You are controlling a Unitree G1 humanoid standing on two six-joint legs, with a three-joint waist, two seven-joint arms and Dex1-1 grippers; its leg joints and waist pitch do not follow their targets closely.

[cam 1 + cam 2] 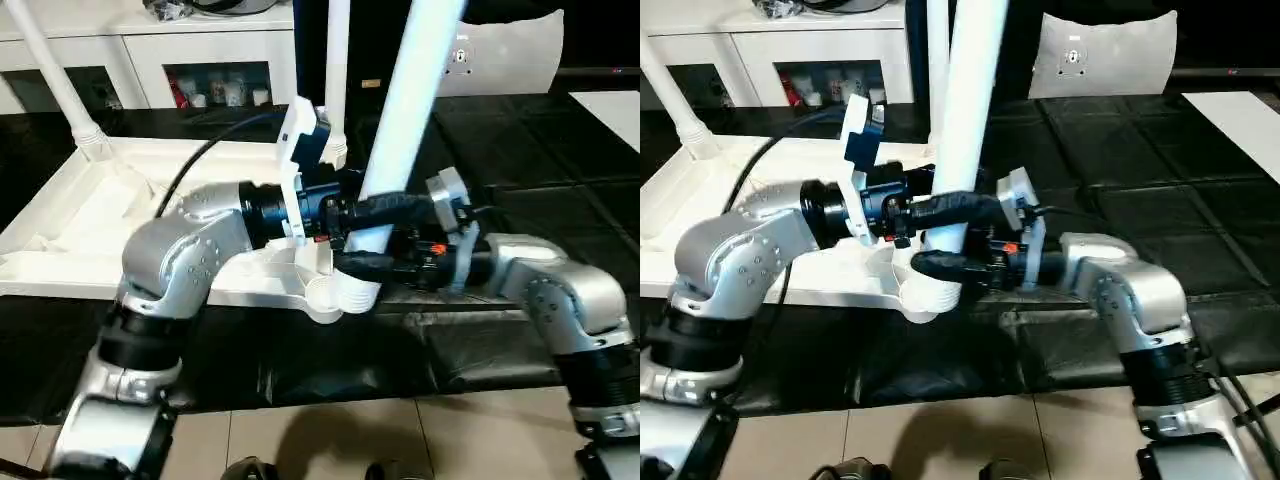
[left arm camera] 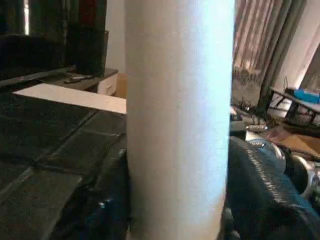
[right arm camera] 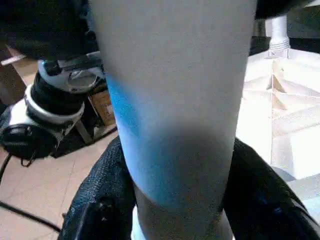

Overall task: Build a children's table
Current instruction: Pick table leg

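Left eye view: black-covered work surface spans the scene. On it the white tabletop lies upside down, ribbed underside up, near edge well back from the surface's front. Behind, white cabinet w/ small items on its shelf.

Two legs already stand upright in sockets: far-left leg at the far-left corner, back leg at the far-right corner. A third, the near leg, is held tilted slightly to the right, its flared end in the air above and beside the near-right corner socket.

Both arms meet at that near leg, low down just above its flared end. Left gripper comes in from the left, black fingers wrapped round the leg, clamped on it. Right gripper comes in from the right, fingers either side of the same leg, pressing it, one above and one below in the head views. Grippers sit just beside each other, nearly touching.
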